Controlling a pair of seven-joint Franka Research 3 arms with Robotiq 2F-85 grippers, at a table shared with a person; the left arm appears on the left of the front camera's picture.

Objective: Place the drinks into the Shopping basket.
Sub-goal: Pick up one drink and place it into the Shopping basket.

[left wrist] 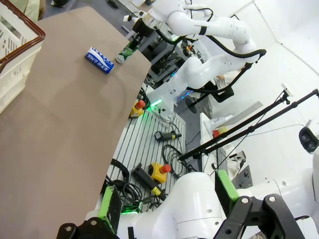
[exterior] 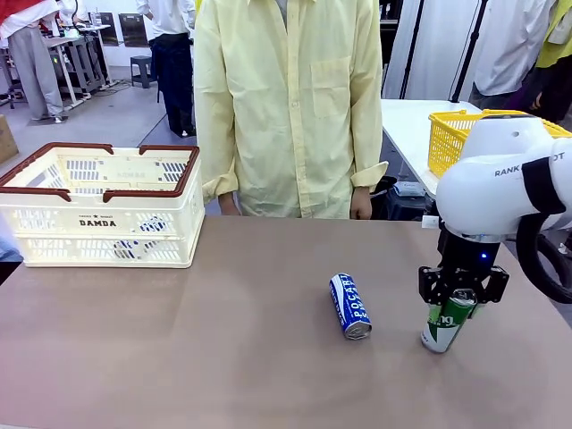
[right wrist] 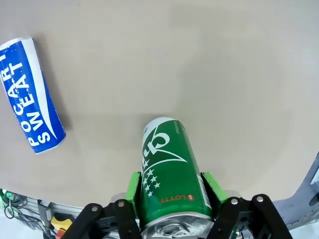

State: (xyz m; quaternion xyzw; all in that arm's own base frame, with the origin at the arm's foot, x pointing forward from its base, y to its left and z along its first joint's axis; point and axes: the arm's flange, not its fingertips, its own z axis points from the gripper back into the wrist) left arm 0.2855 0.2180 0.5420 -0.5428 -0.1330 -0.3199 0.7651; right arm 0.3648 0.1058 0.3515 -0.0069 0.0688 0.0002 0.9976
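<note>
White arm [exterior: 500,179] ends in black, green-padded pincer [exterior: 456,308].

Shopping basket [exterior: 54,223]: table [exterior: 179,349] far-left | Pocari can [exterior: 349,305]: lying mid-table | second can [exterior: 446,325]: right of it, in right hand [exterior: 463,302]

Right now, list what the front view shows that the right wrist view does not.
Front, not right wrist: the Shopping basket, the person in a yellow shirt, a yellow mesh basket. Right wrist, not front: the green can's LOTTE print. Both: the robot's right hand shut on the tilted green can, the blue Pocari can lying on its side, the brown table.
</note>
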